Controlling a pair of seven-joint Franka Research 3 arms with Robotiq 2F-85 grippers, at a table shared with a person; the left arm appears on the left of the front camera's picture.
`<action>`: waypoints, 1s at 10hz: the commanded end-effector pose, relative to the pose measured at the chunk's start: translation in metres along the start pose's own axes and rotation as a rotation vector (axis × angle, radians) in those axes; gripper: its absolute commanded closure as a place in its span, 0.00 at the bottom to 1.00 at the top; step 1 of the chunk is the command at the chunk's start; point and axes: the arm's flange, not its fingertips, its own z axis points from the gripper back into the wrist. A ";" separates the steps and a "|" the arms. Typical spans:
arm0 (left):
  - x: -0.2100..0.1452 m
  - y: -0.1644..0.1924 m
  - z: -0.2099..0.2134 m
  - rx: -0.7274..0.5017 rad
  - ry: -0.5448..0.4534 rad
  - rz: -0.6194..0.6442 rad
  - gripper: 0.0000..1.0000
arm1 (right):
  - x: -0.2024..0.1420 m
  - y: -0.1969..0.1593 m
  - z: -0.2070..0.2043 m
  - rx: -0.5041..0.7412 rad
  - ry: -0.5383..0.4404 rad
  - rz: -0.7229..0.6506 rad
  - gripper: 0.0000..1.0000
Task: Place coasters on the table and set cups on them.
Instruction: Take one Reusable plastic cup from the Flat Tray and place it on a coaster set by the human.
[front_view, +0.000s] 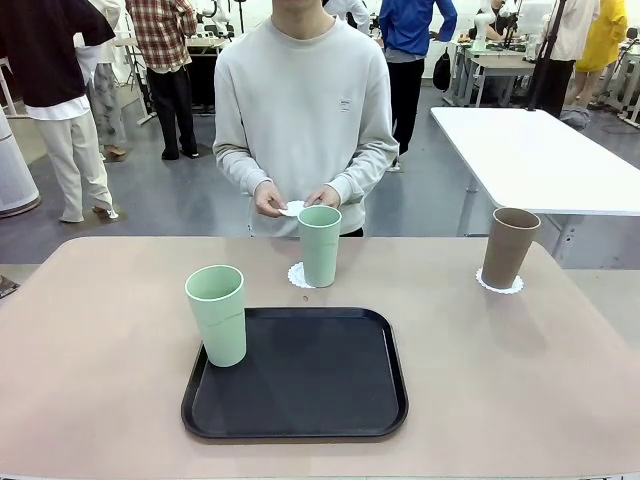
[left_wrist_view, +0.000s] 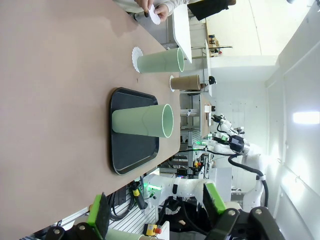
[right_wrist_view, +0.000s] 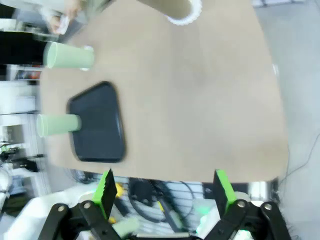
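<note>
Two cups (front_view: 320, 245) (front_view: 510, 247) stand on coasters (front_view: 299, 276) (front_view: 499, 288); the third cup (front_view: 217, 315) waits on the tray (front_view: 310, 370) for the coaster (front_view: 292, 208) the person (front_view: 305, 110) holds — left gripper (left_wrist_view: 156, 204) and right gripper (right_wrist_view: 164, 189) gape empty.

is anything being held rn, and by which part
The person's hands pinch a paper coaster by its edge; left gripper and right gripper are open, empty.

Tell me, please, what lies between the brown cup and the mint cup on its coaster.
Bare table alone separates them, as the front view shows.
</note>
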 end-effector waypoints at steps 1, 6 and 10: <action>-0.001 -0.001 0.001 -0.008 -0.004 -0.006 0.00 | 0.025 -0.049 -0.027 0.495 -0.021 0.096 0.00; -0.001 -0.001 0.001 -0.008 -0.004 -0.006 0.00 | 0.065 -0.099 -0.089 0.845 -0.032 0.204 0.00; -0.001 -0.001 0.001 -0.008 -0.004 -0.006 0.00 | 0.068 -0.096 -0.091 0.793 0.067 0.286 0.00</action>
